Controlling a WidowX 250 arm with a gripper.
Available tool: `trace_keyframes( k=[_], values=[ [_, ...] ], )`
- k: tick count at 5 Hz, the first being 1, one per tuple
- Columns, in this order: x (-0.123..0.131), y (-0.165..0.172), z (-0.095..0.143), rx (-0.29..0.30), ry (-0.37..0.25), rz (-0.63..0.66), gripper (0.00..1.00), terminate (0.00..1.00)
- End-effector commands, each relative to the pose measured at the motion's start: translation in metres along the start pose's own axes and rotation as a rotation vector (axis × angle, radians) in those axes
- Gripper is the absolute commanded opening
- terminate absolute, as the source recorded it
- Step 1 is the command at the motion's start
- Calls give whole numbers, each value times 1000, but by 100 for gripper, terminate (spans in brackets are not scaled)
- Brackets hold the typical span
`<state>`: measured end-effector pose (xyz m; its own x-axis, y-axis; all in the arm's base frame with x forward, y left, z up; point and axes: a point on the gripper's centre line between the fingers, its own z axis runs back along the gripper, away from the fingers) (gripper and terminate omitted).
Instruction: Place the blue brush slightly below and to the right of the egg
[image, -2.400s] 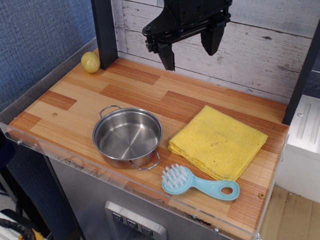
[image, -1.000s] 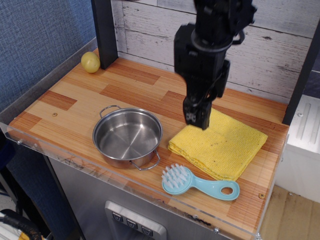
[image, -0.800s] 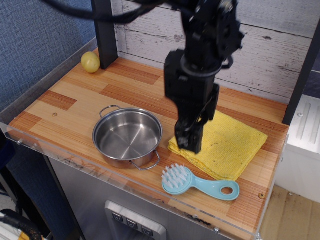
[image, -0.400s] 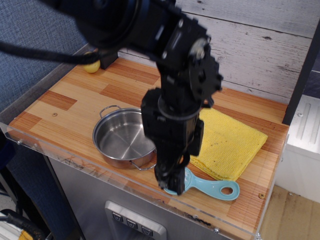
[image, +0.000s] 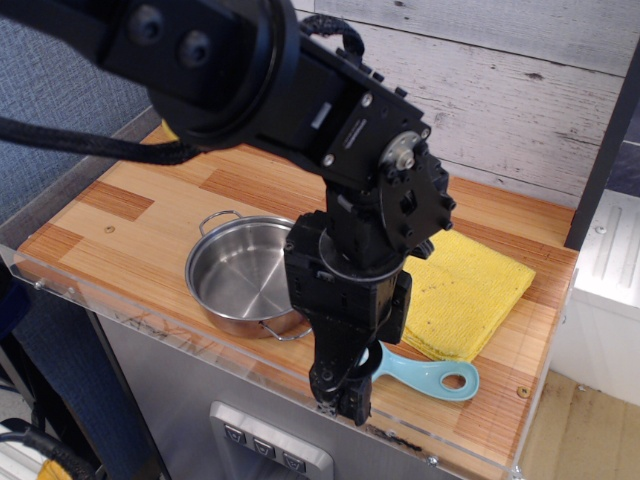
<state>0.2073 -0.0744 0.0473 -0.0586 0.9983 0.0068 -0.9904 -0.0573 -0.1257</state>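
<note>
The blue brush (image: 432, 373) lies near the table's front edge; only its light-blue handle with the oval hole shows. Its round head is hidden behind my gripper (image: 338, 392), which hangs low right over the head, at the front edge of the table. The fingers are seen edge-on and dark, so I cannot tell how the jaws stand or whether they touch the brush. The egg at the far left back corner is hidden behind my arm.
A steel pot (image: 240, 278) stands just left of the gripper. A folded yellow cloth (image: 475, 290) lies behind the brush on the right. The wooden table (image: 120, 215) has a clear plastic front lip. A dark post and a plank wall stand behind.
My arm has swung from high at the back, across the cloth, down to the front edge, and now covers the brush head and the egg. The brush, pot and cloth have not moved.
</note>
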Motion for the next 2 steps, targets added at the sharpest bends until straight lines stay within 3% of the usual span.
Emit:
trace_keyframes(
  k=[1, 2],
  values=[
    [3, -23, 11, -50, -13, 43, 100, 0],
    [6, -28, 10, -52, -21, 59, 100, 0]
  ],
)
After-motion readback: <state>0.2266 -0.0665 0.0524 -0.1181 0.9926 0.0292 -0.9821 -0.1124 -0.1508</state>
